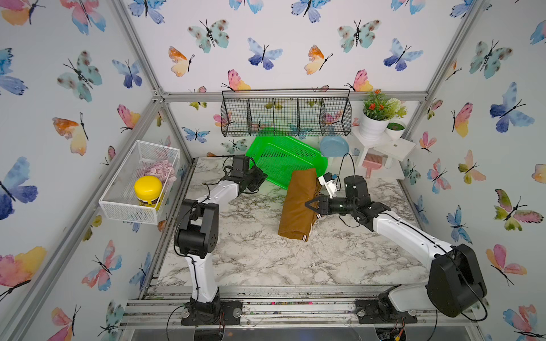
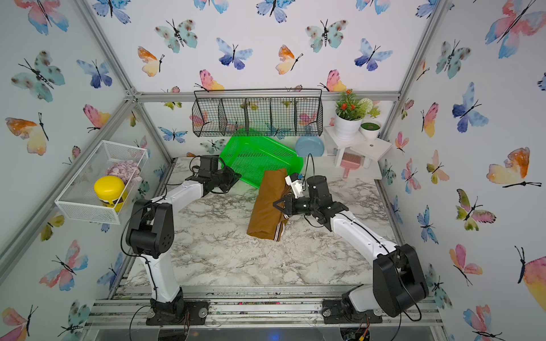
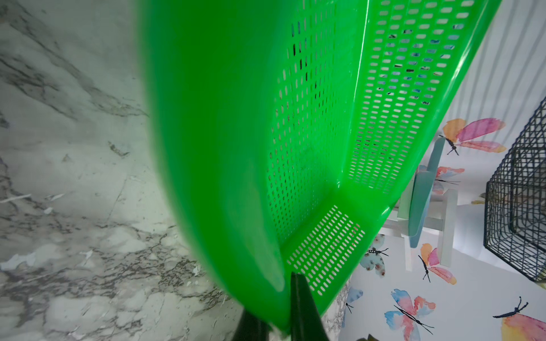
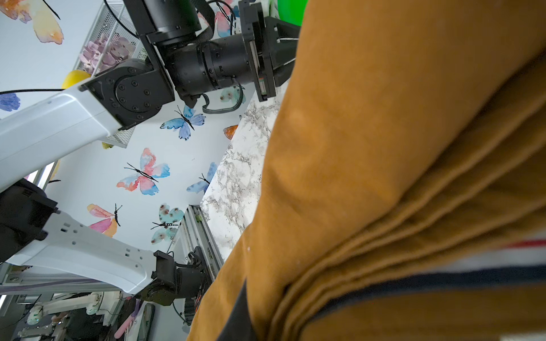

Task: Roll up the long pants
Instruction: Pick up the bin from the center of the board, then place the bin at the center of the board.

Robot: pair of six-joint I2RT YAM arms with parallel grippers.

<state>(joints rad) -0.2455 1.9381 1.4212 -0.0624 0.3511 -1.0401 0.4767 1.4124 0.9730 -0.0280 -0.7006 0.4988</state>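
**A:** What's the left end effector [image 3: 274, 298] doing?

**B:** It's pressed together on the rim of the tilted green basket [image 1: 283, 159].

**A:** Where are the long pants [image 1: 297, 203]?

**B:** They're a folded bundle on the desk [image 1: 251, 254], well apart from that end effector and right beside the right end effector [image 1: 308, 204]. The striped waistband [image 1: 304, 237] shows at the bundle's near end.

**A:** And the right one's state?

**B:** It's pinching a fold of the mustard cloth.

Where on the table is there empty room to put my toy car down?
The biggest bare patch of table is at the front, between the pants and the metal rail. A smaller one lies between the left arm and the pants. The back is crowded: green basket, blue plate, white stool.
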